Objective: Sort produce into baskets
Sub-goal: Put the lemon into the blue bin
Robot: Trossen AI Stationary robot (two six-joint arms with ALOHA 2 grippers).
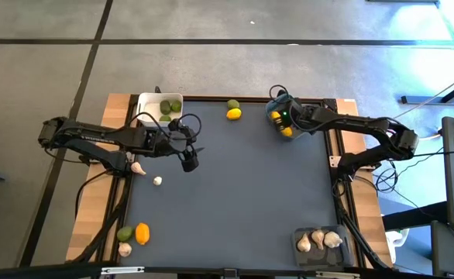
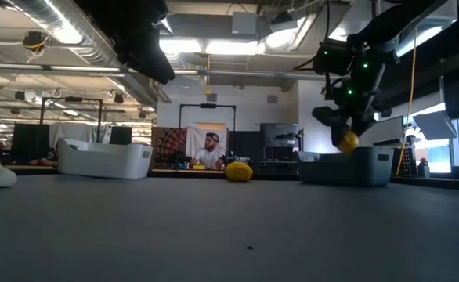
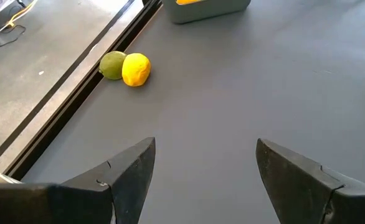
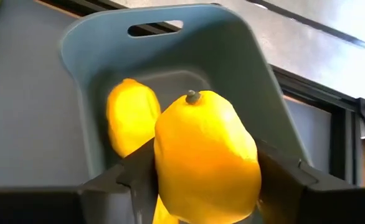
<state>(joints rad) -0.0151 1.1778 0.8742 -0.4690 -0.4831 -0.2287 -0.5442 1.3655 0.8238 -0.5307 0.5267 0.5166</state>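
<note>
Right tool [image 4: 198, 180] grips a lemon [image 4: 206, 155] over the blue-grey basket [image 4: 170, 56], upper right; left tool [image 3: 201, 180] gapes empty; several pieces remain loose on the tabletop [image 1: 242, 194].

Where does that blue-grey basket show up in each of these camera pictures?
High view: basket at the table's far edge, right of middle, partly under the right gripper.
Low view: right of centre, below the held lemon.
Left wrist view: top edge.
Right wrist view: fills the frame.
Shared landmark: the lemon-and-lime pair beside it.

Matt dark table mat [image 1: 235, 194]; smooth blue-grey plastic basket [image 4: 245, 68]; dimpled lemon [image 4: 207, 155].
</note>
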